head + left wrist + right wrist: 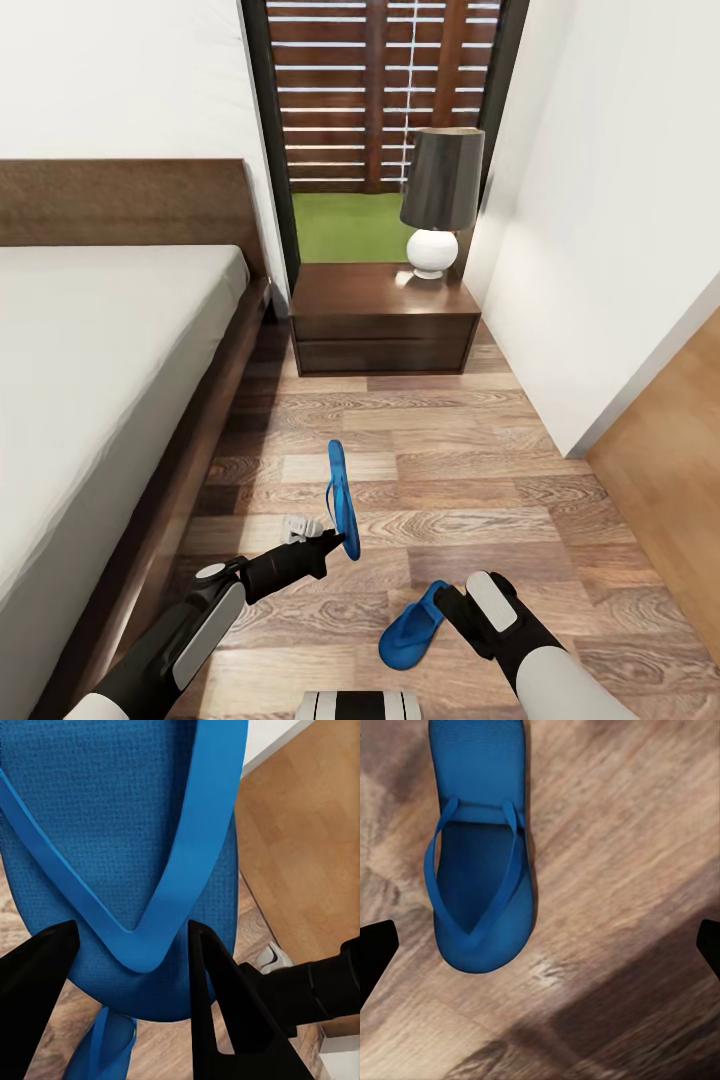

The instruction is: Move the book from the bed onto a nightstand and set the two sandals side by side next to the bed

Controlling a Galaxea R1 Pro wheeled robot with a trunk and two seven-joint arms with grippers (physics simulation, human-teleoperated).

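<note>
The left gripper (pixel 335 543) is clamped on one blue sandal (pixel 342 498), holding it on edge above the wood floor (pixel 450 480) beside the bed (pixel 110 380); in the left wrist view its toe end sits between the black fingers (pixel 225 997). The other sandal (pixel 412 628) lies flat on the floor, farther from the bed, just beside the right gripper (pixel 455 600), whose fingertips (pixel 375 952) stand spread wide and clear of it. No writing can be read on either sandal.

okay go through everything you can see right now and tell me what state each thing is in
First sandal: off the floor, on edge, gripped by the left gripper.
Second sandal: flat on the floor, straps up, ungripped.
Right gripper: open, above the second sandal.
Bed: mattress bare.
Nightstand: drawers closed, lamp on top.
Lamp: upright, unlit.
</note>
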